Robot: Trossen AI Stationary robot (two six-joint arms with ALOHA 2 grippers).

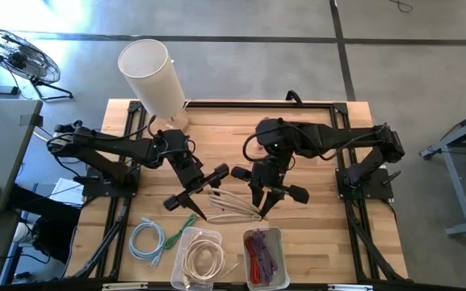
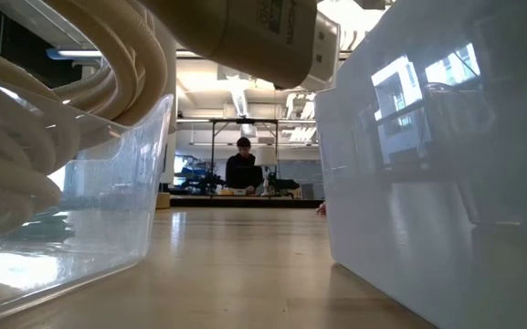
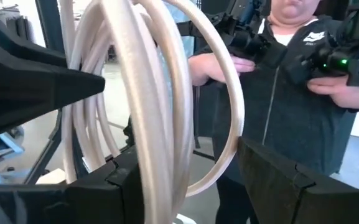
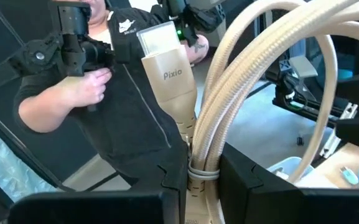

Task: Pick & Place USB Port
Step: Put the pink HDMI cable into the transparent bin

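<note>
A cream USB cable, wound into a coil (image 1: 233, 205), hangs in the air over the table's middle between my two arms. Its plug, marked Pixio (image 4: 170, 78), stands up above my right gripper (image 1: 263, 204), which is shut on the cable. My left gripper (image 1: 203, 194) reaches in level from the left and is open. Its fingers (image 3: 272, 180) stand on either side of the coil's loops (image 3: 145, 118); I cannot tell whether they touch them. My right gripper pinches the bundled strands just under the plug's neck (image 4: 196, 167) between its two fingers. It comes in about level from the table's right side. The plug sticks up past the fingers, and the loops (image 4: 272, 56) arch away toward the left arm, clear of the table.
Two bins stand at the near edge, one with a cream cable (image 1: 203, 259) and one with red cables (image 1: 262, 257). A pale blue cable (image 1: 146, 241) and a green one (image 1: 186, 222) lie beside them. A white cylinder (image 1: 152, 73) stands at the far edge. A person (image 3: 303, 93) stands beyond the table.
</note>
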